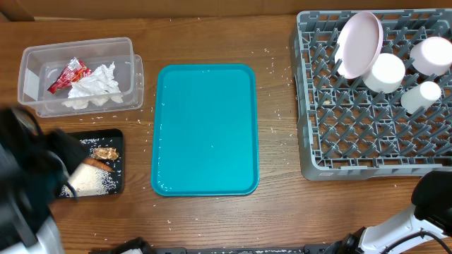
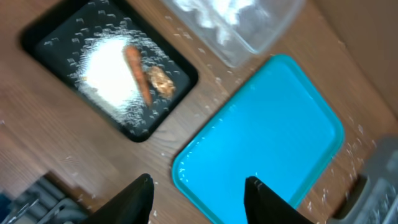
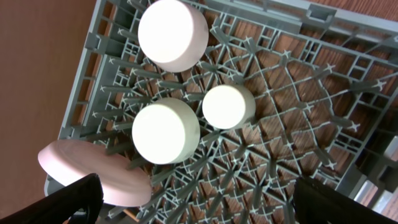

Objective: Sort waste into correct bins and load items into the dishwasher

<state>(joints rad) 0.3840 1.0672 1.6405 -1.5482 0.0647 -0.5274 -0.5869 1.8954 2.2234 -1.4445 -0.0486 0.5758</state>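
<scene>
"Two bins sit at the left of the table (image 1: 212, 219). What lies in each?"

"The clear tub (image 1: 30, 85), at the far left corner, holds the crumpled napkin (image 1: 95, 88) and the red wrapper (image 1: 68, 75), which touch one another. Just in front of it is the black tray (image 1: 116, 137), a separate bin. It holds the carrot (image 1: 99, 166), the brown food scrap (image 1: 106, 152) right beside the carrot, and a heap of rice (image 1: 88, 182) spread under and around the carrot."

"And the dishes?"

"All are in the grey rack (image 1: 374, 141) at the right. The plate (image 1: 359, 44) stands on edge, tilted, near the rack's far left corner. One bowl (image 1: 385, 72) sits just beside it, the other bowl (image 1: 431, 55) is further right, and the cup (image 1: 421, 97) is a little nearer the front."

"What is between the bins and the rack?"

"The teal tray (image 1: 205, 130) lies flat there, touching neither side. A few loose grains (image 1: 272, 113) dot the wood around it."

"The grippers?"

"The left gripper (image 2: 199, 202) hangs above the bare table between the black tray and a corner of the teal tray. Its fingers are half open with nothing between them. The right gripper (image 3: 199, 196) hangs over the rack, above the bowls and cup, and it is wide apart and also holding nothing."
</scene>
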